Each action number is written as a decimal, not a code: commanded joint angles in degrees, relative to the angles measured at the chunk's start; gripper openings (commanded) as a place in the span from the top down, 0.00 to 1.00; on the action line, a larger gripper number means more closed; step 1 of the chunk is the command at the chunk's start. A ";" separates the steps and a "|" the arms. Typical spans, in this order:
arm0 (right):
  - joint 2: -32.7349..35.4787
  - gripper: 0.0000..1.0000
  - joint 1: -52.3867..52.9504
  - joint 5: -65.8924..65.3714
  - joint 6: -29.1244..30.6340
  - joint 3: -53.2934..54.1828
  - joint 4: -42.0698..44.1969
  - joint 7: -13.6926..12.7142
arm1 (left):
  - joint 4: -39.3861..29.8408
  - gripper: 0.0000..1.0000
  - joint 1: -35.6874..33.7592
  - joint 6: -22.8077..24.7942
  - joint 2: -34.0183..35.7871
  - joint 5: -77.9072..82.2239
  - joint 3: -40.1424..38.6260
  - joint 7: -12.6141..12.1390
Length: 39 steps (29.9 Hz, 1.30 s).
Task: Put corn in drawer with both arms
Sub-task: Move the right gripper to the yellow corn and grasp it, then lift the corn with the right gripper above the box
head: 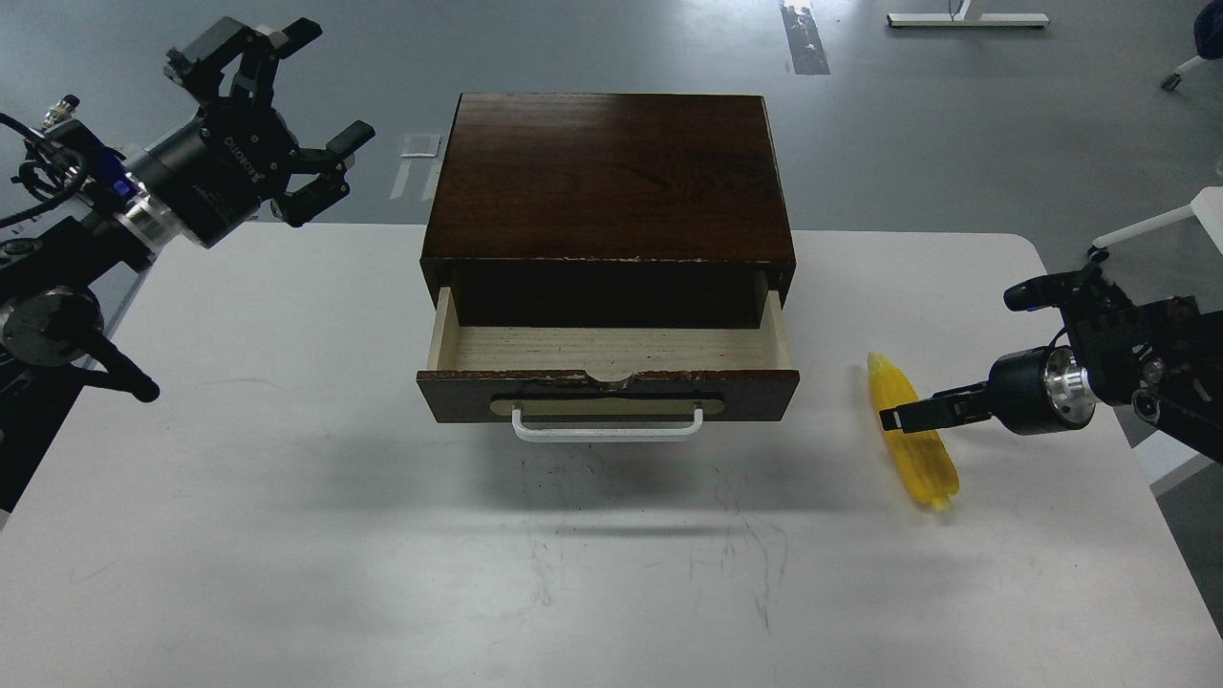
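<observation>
The yellow corn (917, 459) lies flat on the white table, right of the dark brown box (611, 172). The drawer (611, 349) is pulled out, its pale wood inside is bare, and its white handle (608, 427) faces me. My right gripper (895, 418) reaches in from the right, and its dark fingers lie across the middle of the corn. The fingers are seen side-on as one bar, so their gap is hidden. My left gripper (306, 96) is held up at the far left of the box, open and empty, away from the drawer.
The table's right edge (1137, 459) is close behind the right arm. The left arm's elbow and cables (57, 325) hang over the table's left edge. Grey floor with a white stand (965, 17) lies beyond the table.
</observation>
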<state>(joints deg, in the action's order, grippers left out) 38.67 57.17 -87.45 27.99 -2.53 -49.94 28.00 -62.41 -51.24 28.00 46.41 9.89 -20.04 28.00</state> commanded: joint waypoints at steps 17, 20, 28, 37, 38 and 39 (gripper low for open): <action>-1.06 0.67 -1.88 0.00 0.01 -0.81 1.43 0.00 | -0.08 0.02 0.00 0.00 0.78 0.04 0.00 0.00; -0.35 0.89 -1.45 0.09 0.01 -0.63 1.25 0.00 | -0.08 0.02 0.00 0.00 0.78 0.04 0.00 0.00; 2.28 1.00 3.55 0.70 0.01 0.07 -1.20 0.00 | -0.08 0.02 -0.09 0.00 0.78 0.04 0.00 0.00; 0.54 0.98 25.16 0.79 0.01 0.25 -5.51 0.00 | -0.08 0.02 -0.18 0.00 0.43 -0.04 -0.61 0.00; -0.34 0.98 26.32 0.71 0.01 0.16 -5.78 0.00 | -0.08 0.02 -0.26 0.00 0.43 -0.04 -0.61 0.00; -1.22 0.98 27.46 0.70 0.01 0.07 -5.95 0.00 | -0.08 0.02 -0.26 0.00 0.43 0.04 -0.61 0.00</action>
<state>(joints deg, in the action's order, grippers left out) 40.01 80.17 -86.63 28.02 -2.08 -55.09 28.00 -62.49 -51.40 28.00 46.92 9.91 -20.59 28.00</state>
